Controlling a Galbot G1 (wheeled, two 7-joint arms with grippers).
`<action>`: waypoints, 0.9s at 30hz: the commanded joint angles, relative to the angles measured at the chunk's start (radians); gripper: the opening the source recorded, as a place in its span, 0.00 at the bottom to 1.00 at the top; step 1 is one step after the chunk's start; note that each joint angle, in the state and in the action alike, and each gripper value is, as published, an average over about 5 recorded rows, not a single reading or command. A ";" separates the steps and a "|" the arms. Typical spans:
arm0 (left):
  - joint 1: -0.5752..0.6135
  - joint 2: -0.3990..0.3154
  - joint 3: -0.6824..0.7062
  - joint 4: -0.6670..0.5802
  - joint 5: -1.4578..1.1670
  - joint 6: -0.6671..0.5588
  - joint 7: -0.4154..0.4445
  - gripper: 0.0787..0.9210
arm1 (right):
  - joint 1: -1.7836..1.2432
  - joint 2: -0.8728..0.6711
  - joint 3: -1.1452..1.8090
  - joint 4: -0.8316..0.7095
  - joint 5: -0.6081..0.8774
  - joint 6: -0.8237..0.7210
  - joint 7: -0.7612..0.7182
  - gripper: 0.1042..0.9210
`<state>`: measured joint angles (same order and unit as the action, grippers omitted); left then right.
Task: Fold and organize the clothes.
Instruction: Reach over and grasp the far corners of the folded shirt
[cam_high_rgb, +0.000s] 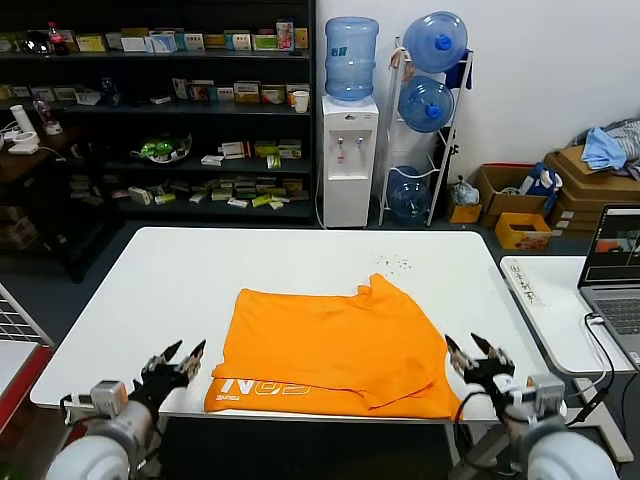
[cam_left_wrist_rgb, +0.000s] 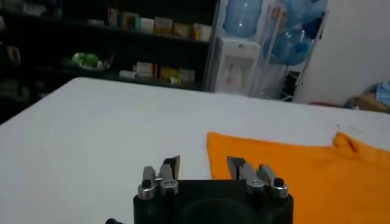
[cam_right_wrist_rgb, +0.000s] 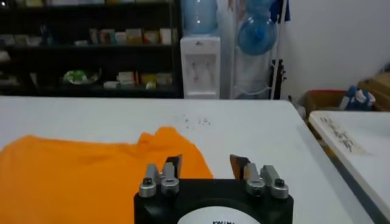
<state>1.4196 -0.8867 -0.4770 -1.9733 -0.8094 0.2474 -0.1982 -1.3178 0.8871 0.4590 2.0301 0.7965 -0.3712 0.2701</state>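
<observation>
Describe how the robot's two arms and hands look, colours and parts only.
Both arms end in rounded light-grey shells with a small grey box near the wrist and black cables alongside. The left hand and right hand are black, each with dark pointed fingers. The wrist views show a black hand body with silver screw-topped finger mounts.

Left pincer (cam_high_rgb: 186, 355) and right pincer (cam_high_rgb: 468, 347): black bodies, dark pointed fingers, silver screws, pale grey rounded forearms, probably cabled.
</observation>
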 joint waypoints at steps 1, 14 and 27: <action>-0.540 -0.050 0.209 0.434 0.002 -0.092 0.114 0.72 | 0.606 0.102 -0.282 -0.428 0.032 0.009 -0.015 0.76; -0.708 -0.183 0.365 0.806 0.034 -0.098 0.183 0.88 | 0.766 0.357 -0.400 -0.859 -0.130 -0.040 -0.105 0.88; -0.692 -0.183 0.425 0.749 0.027 -0.033 0.154 0.88 | 0.742 0.397 -0.418 -0.899 -0.176 -0.113 -0.110 0.88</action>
<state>0.7915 -1.0446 -0.1157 -1.2937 -0.7852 0.1882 -0.0506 -0.6336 1.2253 0.0804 1.2416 0.6570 -0.4480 0.1733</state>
